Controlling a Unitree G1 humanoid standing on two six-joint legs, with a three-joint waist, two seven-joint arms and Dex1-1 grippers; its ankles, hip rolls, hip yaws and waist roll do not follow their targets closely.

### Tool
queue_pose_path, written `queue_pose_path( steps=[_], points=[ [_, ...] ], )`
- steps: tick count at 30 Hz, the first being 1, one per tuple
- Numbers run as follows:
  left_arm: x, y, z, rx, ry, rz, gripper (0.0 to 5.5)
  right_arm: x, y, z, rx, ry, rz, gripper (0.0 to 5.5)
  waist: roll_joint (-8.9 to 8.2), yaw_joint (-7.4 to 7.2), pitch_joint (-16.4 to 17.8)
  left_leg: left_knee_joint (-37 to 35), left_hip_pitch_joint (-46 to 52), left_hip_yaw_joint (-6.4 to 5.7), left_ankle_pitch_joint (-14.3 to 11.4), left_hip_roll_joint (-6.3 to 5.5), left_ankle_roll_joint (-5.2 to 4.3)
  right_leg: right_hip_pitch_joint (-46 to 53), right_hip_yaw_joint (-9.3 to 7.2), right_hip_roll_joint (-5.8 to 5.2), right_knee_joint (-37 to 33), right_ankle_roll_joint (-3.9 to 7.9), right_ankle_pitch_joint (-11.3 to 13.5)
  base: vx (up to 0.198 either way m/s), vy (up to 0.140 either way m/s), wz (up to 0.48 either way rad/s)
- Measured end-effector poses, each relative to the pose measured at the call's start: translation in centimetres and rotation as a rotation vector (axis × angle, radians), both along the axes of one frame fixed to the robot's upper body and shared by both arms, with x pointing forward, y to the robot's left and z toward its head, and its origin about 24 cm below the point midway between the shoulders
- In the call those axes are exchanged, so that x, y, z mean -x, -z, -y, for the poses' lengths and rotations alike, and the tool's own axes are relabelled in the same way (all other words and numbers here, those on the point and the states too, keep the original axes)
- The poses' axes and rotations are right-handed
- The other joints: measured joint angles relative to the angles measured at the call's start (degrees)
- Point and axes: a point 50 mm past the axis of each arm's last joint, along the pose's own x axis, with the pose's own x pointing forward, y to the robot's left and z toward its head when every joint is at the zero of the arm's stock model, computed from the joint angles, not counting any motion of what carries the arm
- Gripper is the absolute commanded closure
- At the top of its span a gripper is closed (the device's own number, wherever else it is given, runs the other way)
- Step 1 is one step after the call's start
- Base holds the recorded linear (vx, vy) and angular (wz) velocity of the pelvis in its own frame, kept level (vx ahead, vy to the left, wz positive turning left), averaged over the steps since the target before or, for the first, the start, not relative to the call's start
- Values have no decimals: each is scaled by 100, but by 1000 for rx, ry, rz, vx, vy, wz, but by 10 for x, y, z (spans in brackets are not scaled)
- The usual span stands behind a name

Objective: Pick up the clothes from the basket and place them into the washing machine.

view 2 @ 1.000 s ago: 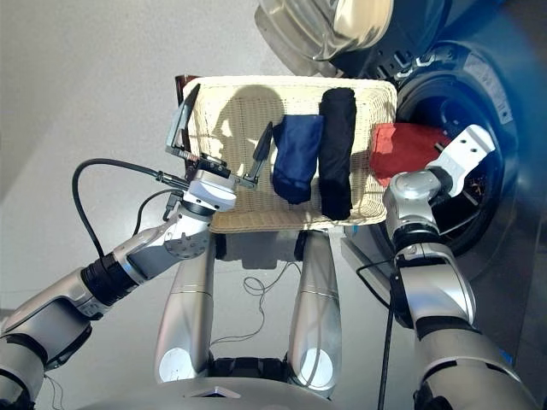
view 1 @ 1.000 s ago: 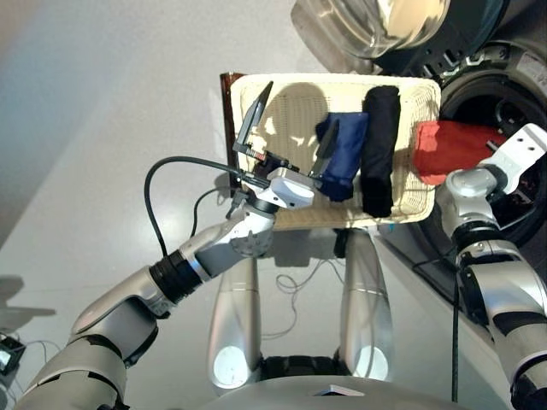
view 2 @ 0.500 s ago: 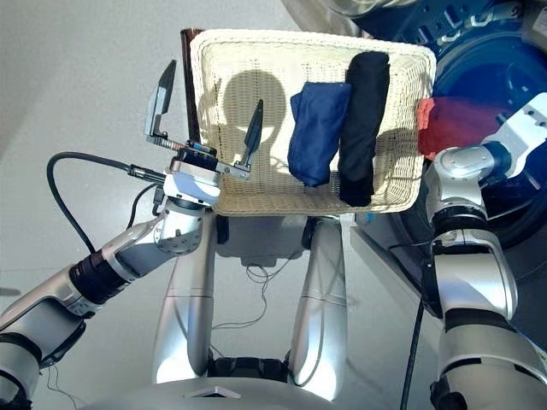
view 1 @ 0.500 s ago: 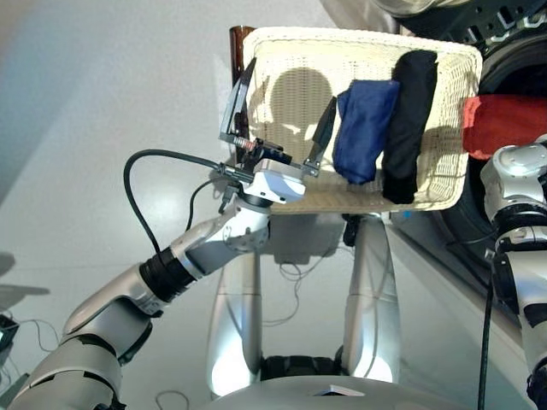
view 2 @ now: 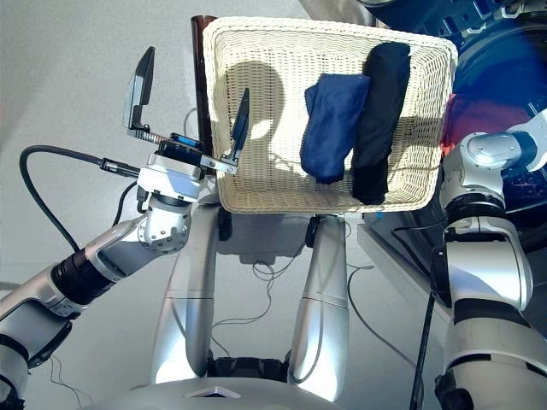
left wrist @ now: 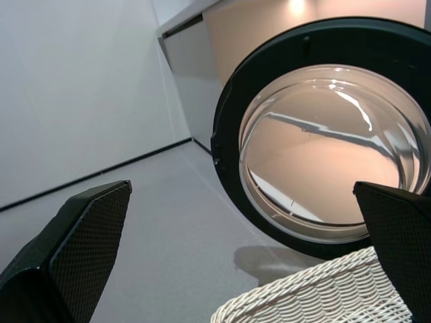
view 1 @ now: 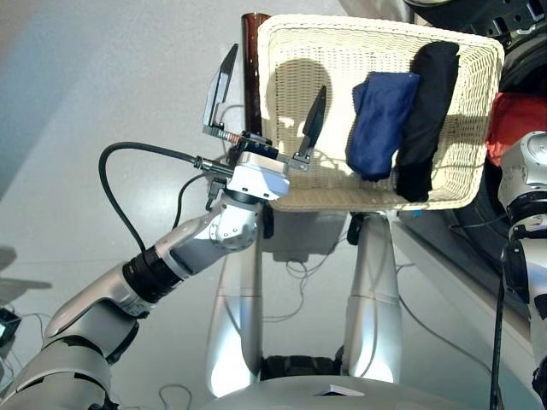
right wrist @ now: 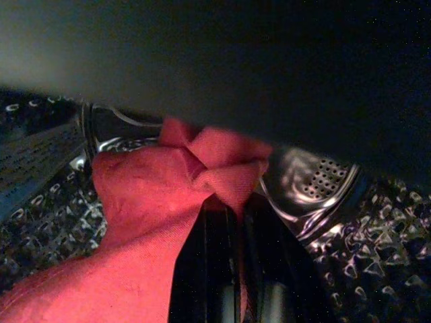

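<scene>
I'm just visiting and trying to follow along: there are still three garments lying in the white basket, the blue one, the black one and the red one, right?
Not quite. Only two lie in the basket: the navy garment and the black garment, as both eye views show. The coral-red garment is already at the steel drum of the washing machine, seen in the right wrist view.

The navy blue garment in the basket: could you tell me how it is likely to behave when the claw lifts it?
The navy blue garment lies crumpled in soft folds, so it will probably sag and unfold. It looks light. Its edge touches the black garment, which might shift.
</scene>
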Motion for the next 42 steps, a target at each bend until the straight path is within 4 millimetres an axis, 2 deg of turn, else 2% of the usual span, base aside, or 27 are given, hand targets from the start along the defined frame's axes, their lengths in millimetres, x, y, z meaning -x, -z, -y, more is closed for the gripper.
queue_pose_path(
  steps=[1, 2, 5, 8, 15, 18, 22, 24, 29, 30, 34, 37, 42],
  points=[
    [0, 0, 0, 0, 0, 0, 0, 0, 0, 0, 1, 0, 2, 93, -1, 1, 0, 18, -2, 3, -9, 1, 15, -1, 5, 0, 8, -3, 2, 0, 0, 0],
    [0, 0, 0, 0, 1, 0, 0, 0, 0, 0, 2, 0, 4, 0, 0, 1, 0, 27, -2, 7, -17, 2, 27, 1, 5, 0, 9, -1, 1, 0, 0, 0],
    [0, 0, 0, 0, 1, -1, 0, 0, 1, 0, 3, -2, 3, 0, -1, 2, 0, 113, -7, 26, -51, 5, 92, 4, 25, 3, 45, -1, 1, 0, 0, 0],
    [0, 0, 1, 2, 4, -2, 0, -1, 1, 0, -2, -16, 6, 0, -1, -8, 0, 229, -6, 64, -108, 6, 182, 12, 69, 2, 121, 68, -46, 0, 0, 0],
    [-1, 0, -1, 16, 4, -18, 0, -6, -2, -13, -5, -107, 85, 0, -3, -59, 0, 257, 21, 78, -137, 31, 193, 42, 83, 30, 120, 70, -48, 0, 0, 0],
    [-2, 3, -6, 35, -21, -36, 0, -18, 9, -49, -20, -241, 134, 0, -34, -202, -1, 243, 102, 89, -167, 87, 161, 101, 92, 80, 112, 78, -53, 0, 0, 0],
    [-2, 2, -6, 69, -25, -43, 0, -17, 47, -85, -33, -353, 90, 0, -36, -218, -1, 226, 166, 92, -207, 181, 97, 114, 98, 174, 115, 94, -64, 0, 0, 0],
    [-2, 5, -7, 78, -31, -55, 0, -15, 59, -104, -30, -412, 85, 0, -36, -300, -1, 228, 173, 88, -224, 225, 71, 112, 94, 212, 116, 99, -67, 0, 0, 0],
    [-6, 16, -7, 103, -39, -131, 0, -2, 66, -142, 87, -589, 105, 0, -36, -447, -1, 223, 189, 92, -247, 279, 34, 94, 99, 264, 124, 104, -71, 0, 0, 0],
    [-8, 17, -7, 105, -41, -151, 0, 1, 62, -151, 120, -635, 127, 0, -36, -468, -1, 218, 202, 94, -251, 289, 28, 101, 99, 272, 123, 104, -71, 0, 0, 0],
    [-19, 44, -5, 98, -21, -341, 0, 12, 59, -176, 257, -784, 136, 0, -48, -502, -3, 164, 307, 99, -261, 319, -1, 151, 103, 301, 118, 105, -72, 0, 0, 0],
    [-26, 62, -3, 126, 5, -483, 0, 17, 49, -190, 351, -868, 169, 0, -61, -542, -1, 135, 334, 98, -262, 328, -22, 157, 99, 311, 112, 104, -72, 0, 0, 0],
    [-40, 85, 13, 139, 79, -663, 0, 20, 9, -208, 635, -956, 221, 0, -119, -621, -2, 128, 400, 96, -266, 341, -32, 232, 97, 328, 82, 101, -69, 0, 0, 0]
  ],
)
